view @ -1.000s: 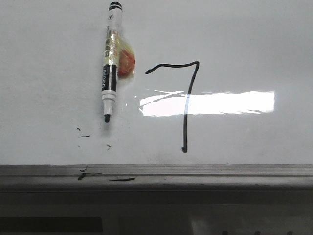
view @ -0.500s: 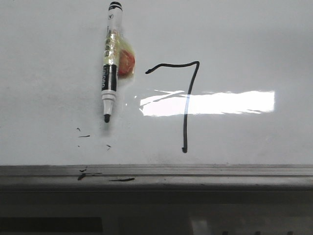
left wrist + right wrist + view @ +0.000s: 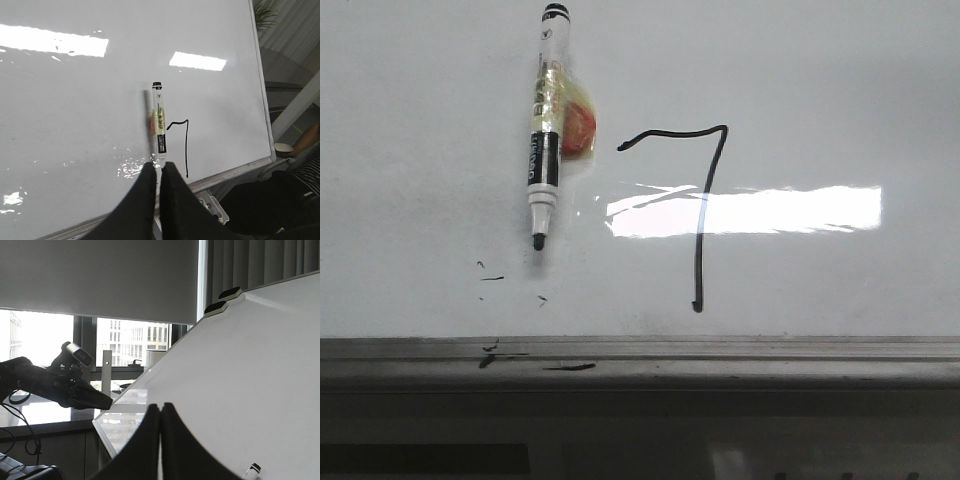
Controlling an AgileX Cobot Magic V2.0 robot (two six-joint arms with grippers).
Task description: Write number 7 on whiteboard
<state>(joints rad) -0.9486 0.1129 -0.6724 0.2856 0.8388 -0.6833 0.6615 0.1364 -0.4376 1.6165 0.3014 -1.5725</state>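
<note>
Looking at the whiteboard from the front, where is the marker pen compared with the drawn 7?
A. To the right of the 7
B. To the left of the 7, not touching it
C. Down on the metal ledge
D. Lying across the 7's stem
B. In the front view the marker lies on the whiteboard left of the number 7, with bare board between them, well above the ledge.

Thin black number 7 (image 3: pixel 700 215) on glossy white-grey whiteboard (image 3: pixel 800 80); black-and-white marker (image 3: pixel 544 130).
</note>
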